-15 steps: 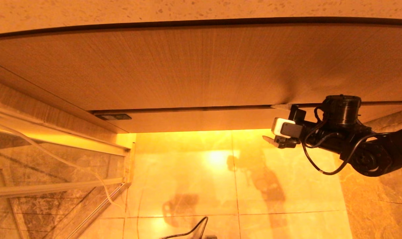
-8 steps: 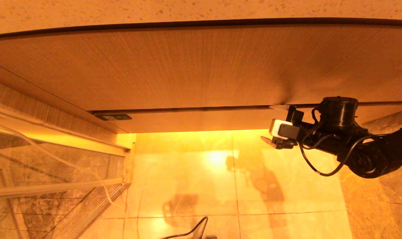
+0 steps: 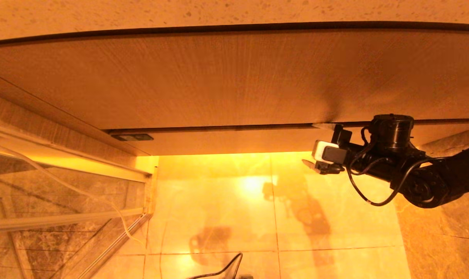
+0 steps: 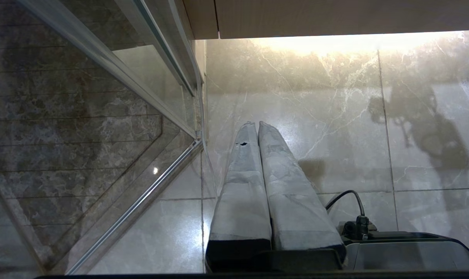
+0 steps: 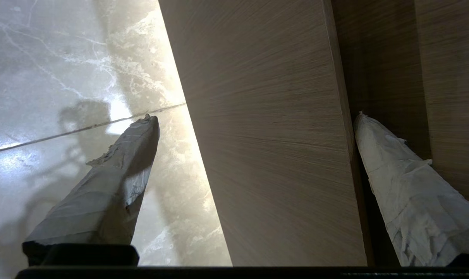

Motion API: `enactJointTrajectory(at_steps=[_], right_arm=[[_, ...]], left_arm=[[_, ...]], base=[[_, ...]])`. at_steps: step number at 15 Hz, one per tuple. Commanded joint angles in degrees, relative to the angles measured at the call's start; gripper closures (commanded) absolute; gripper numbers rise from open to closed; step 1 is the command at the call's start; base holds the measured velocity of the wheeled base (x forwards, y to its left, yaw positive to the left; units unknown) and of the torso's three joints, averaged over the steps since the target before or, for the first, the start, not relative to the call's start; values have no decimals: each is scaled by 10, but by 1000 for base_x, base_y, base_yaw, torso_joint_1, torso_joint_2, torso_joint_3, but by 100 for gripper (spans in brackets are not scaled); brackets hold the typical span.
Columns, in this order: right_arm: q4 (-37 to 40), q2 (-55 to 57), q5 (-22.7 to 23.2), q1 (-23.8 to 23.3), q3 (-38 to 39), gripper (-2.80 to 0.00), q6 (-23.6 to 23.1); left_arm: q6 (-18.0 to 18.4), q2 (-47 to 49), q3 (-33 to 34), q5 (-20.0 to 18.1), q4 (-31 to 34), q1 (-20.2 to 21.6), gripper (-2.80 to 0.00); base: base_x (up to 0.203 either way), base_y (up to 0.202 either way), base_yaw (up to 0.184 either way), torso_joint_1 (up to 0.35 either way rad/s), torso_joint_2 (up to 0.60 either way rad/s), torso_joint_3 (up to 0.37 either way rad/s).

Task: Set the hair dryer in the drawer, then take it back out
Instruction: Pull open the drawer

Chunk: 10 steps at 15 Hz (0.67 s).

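We see the right gripper at the drawer, right of centre, fingers spread wide. In the right wrist view one finger sits in the dark gap behind the drawer front, the other finger hangs out over the floor, so the front lies between them. The drawer looks closed or nearly so. We can't find the dryer anywhere. The left gripper hangs low over the floor tiles, fingers pressed together, beside a glass panel.
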Motion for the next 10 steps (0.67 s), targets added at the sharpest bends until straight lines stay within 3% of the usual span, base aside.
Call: enactJointTrajectory(at_steps=[1,10], right_arm=[[8,8,-3,0,5,-280,-4],[74,0,-32,0,5,-280,-14]], left_arm=[[0,0,0,0,0,0,0],[0,0,0,0,0,0,0]], base=[[0,0,0,0,0,0],[0,0,0,0,0,0]])
